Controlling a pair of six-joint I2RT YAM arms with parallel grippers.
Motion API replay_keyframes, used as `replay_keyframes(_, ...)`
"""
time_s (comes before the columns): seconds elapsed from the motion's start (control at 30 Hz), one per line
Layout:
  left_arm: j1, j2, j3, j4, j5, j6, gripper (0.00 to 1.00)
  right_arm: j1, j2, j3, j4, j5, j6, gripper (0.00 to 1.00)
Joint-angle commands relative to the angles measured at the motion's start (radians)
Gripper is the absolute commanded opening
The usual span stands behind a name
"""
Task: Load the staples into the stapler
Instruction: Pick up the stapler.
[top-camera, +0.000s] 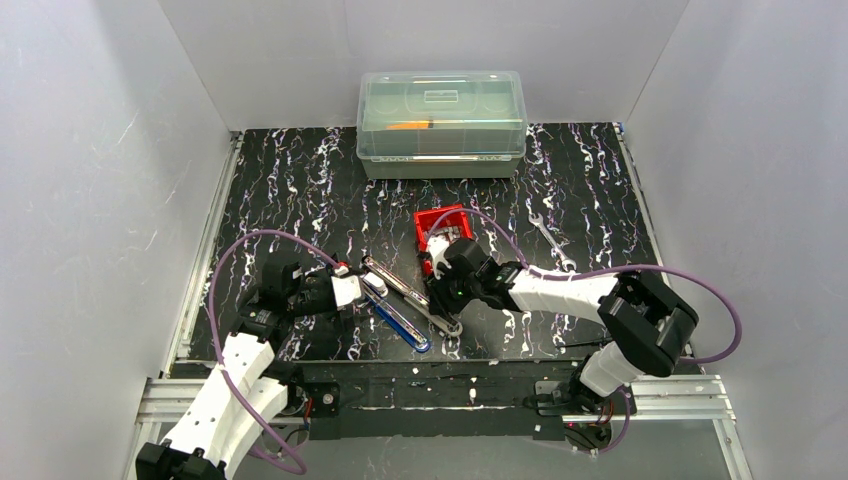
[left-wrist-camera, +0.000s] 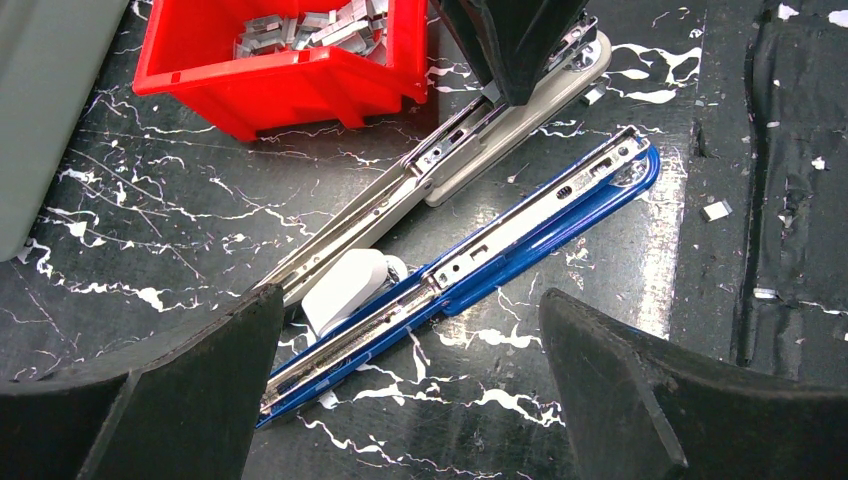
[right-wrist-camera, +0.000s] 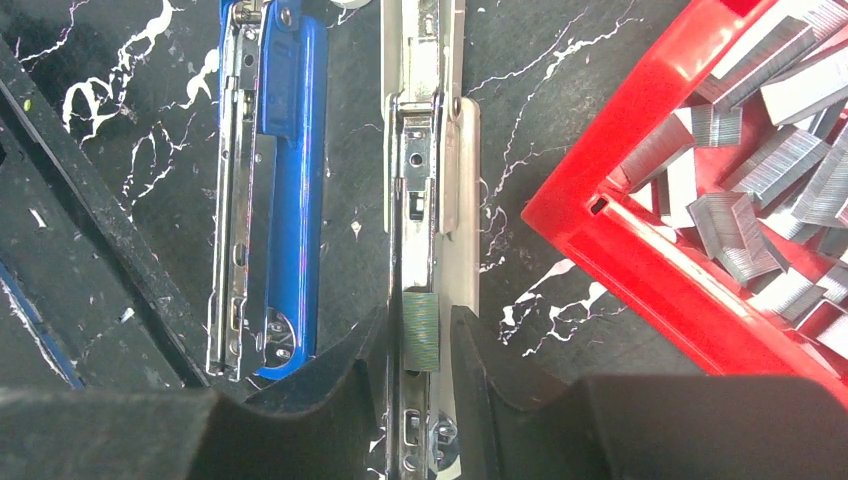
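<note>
Silvery metal staple strip (right-wrist-camera: 421, 330) lying between open right gripper (right-wrist-camera: 420, 338) fingers, in opened pale-grey stapler (right-wrist-camera: 438, 170); left gripper (left-wrist-camera: 410, 335) fingers spread.

The left arm (top-camera: 235, 370) and right arm (top-camera: 560, 288) wear smooth white shells between chunky black joint housings. A purple cable (top-camera: 225, 262) loops off each. The left gripper (left-wrist-camera: 410, 300) and right gripper (right-wrist-camera: 420, 330) have thick, matte black wedge fingers (left-wrist-camera: 180, 400).

Silvery-grey staples (right-wrist-camera: 735, 225), red bin (left-wrist-camera: 300, 90), blue stapler (left-wrist-camera: 560, 225), beige-grey stapler (left-wrist-camera: 500, 140), black table (left-wrist-camera: 150, 230) with white marble veining
</note>
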Motion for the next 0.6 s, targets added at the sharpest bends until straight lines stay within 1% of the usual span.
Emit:
replay_keyframes(0.0, -0.003, 0.004, 0.034, -0.021, 0.021, 0.009, 0.99, 0.006, -0.022, 0.043, 0.008, 0.01, -0.011, 0.36)
replay_keyframes(0.07, -0.003, 0.006, 0.036, -0.021, 0.022, 0.011, 0.99, 0.005, -0.031, 0.045, -0.02, 0.011, -0.01, 0.36)
replay_keyframes(0.33, -0.004, 0.009, 0.04, -0.021, 0.027, 0.007, 0.99, 0.006, -0.067, 0.04, -0.024, 0.007, 0.0, 0.32)
replay_keyframes(0.43, -0.004, 0.008, 0.04, -0.021, 0.027, 0.007, 0.99, 0.006, -0.074, 0.045, -0.024, 0.0, 0.0, 0.27)
replay_keyframes(0.57, -0.004, 0.009, 0.041, -0.021, 0.027, 0.006, 0.99, 0.006, -0.058, 0.046, -0.024, -0.004, 0.0, 0.24)
